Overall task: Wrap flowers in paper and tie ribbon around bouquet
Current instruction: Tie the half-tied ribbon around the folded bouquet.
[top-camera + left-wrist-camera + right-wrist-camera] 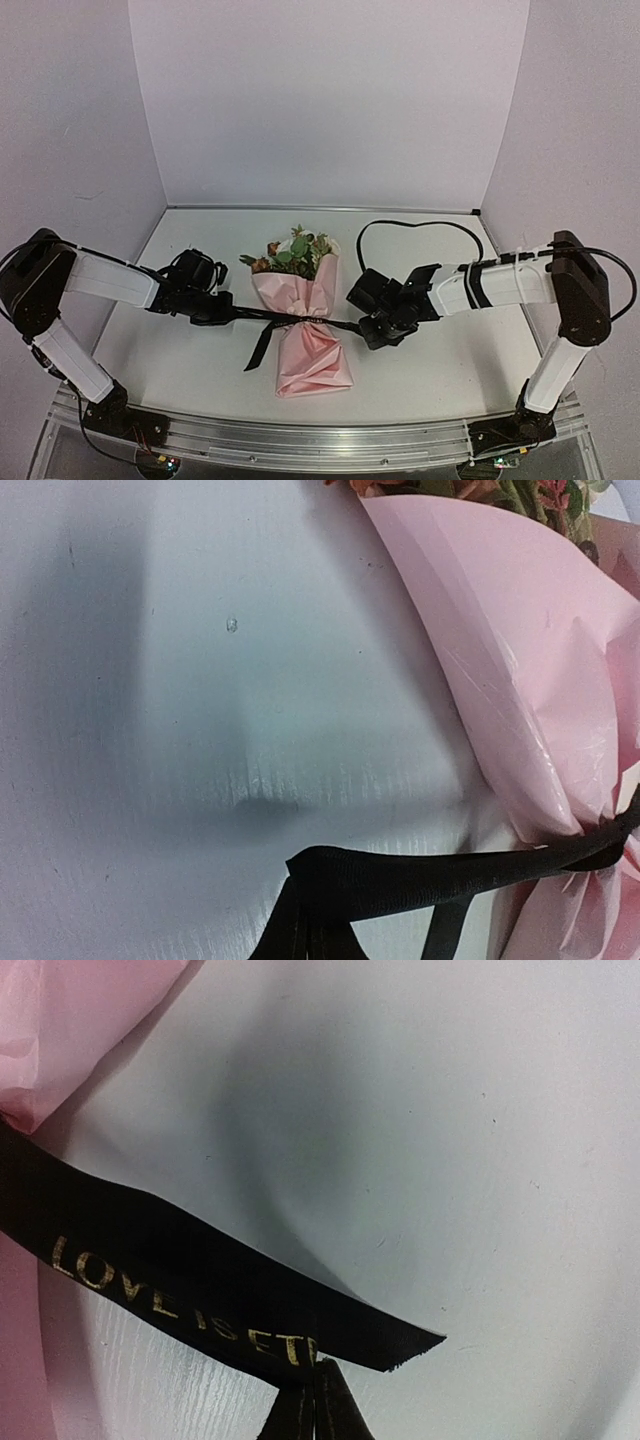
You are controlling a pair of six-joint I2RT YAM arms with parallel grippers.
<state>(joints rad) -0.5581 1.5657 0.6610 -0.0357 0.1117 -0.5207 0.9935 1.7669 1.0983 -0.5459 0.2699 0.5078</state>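
The ribbon (pixel 200 1282) shows gold lettering from right wrist (plain black overhead).

bouquet (pixel 303 335): flat on desk (pixel 440 370)
ribbon (pixel 262 345): taut around waist, one tail loose
left jaws: clamping ribbon
right jaws: clamping ribbon

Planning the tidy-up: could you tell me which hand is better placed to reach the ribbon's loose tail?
Left hand, probably: the ribbon tail lies on its side of the bouquet; the right hand is across it.
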